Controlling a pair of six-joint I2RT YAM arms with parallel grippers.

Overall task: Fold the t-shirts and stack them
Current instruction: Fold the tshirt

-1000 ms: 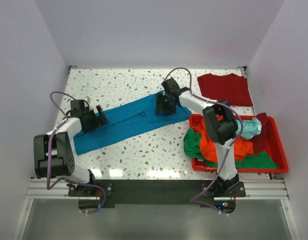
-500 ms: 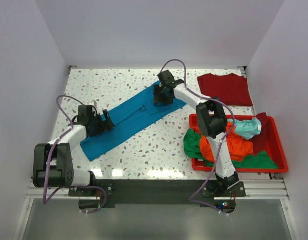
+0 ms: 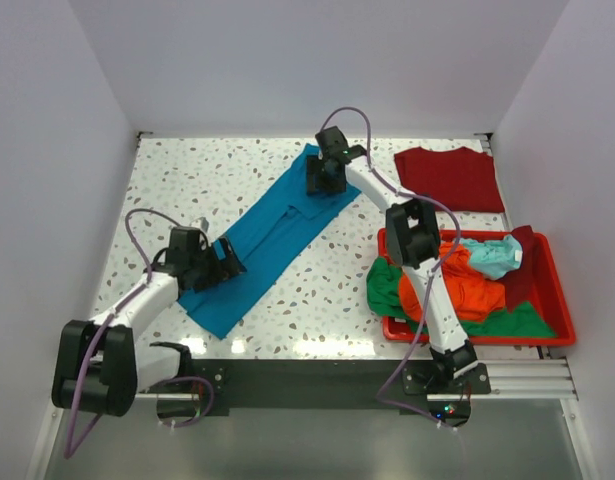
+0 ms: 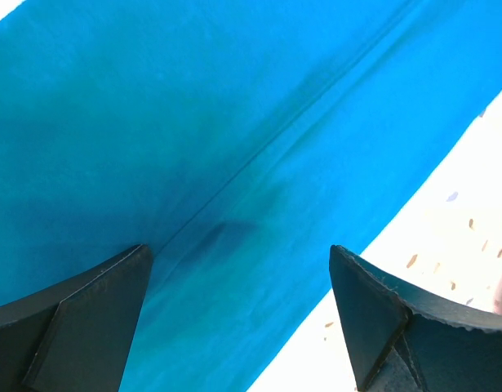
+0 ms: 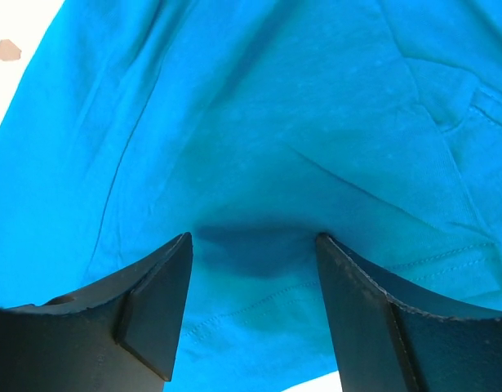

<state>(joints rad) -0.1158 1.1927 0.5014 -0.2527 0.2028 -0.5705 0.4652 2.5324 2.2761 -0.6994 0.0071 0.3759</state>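
Left gripper (image 4: 238,273) and right gripper (image 5: 252,265) both stand open on the teal shirt (image 3: 272,232), which lies more near-to-far than a second ago

A table (image 3: 217,180) with a white top speckled in brown and grey is seen from above. It is enclosed on three sides by plain pale walls: a back wall (image 3: 317,60), a left wall (image 3: 47,150) and a right wall (image 3: 577,110). The top is lit brightly, and patches of light (image 3: 307,346) are reflected near its front edge. A black strip (image 3: 307,375) is fixed along that edge, with a metal rail (image 3: 97,378) at its ends. A dull grey surface (image 3: 307,440) is seen below.
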